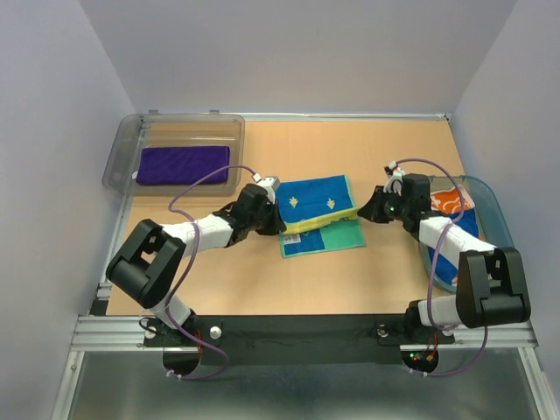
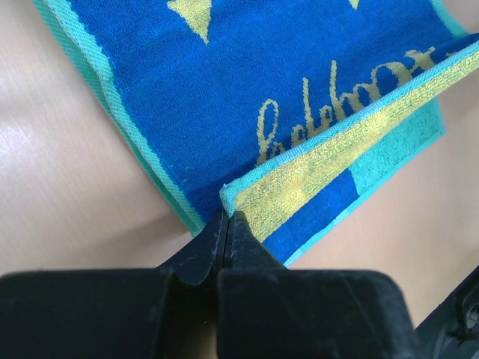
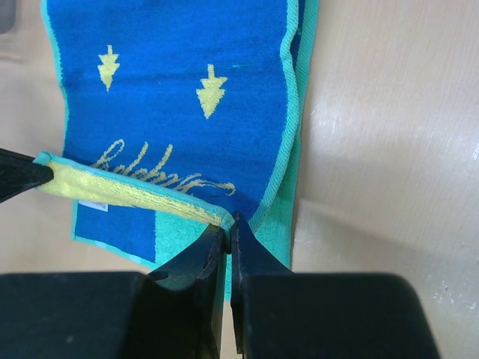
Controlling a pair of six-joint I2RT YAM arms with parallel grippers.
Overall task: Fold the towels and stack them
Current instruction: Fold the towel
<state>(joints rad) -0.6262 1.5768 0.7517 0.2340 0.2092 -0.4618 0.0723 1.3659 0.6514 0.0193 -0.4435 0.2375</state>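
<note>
Your left gripper (image 2: 227,217) pinches a corner of the blue towel (image 1: 317,199); your right gripper (image 3: 228,220), another. Both clamp tight.

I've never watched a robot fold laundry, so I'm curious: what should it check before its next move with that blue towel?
1. Left fingers shut on the blue towel's lifted corner: ok.
2. Right fingers shut on the opposite lifted corner: ok.
3. Lifted edge stretched between them: ok.
4. Bottom layer flat on the table: ok.
5. Each grip holds one layer only: cannot tell.
6. Purple towel out of the way in the clear bin: ok.
</note>
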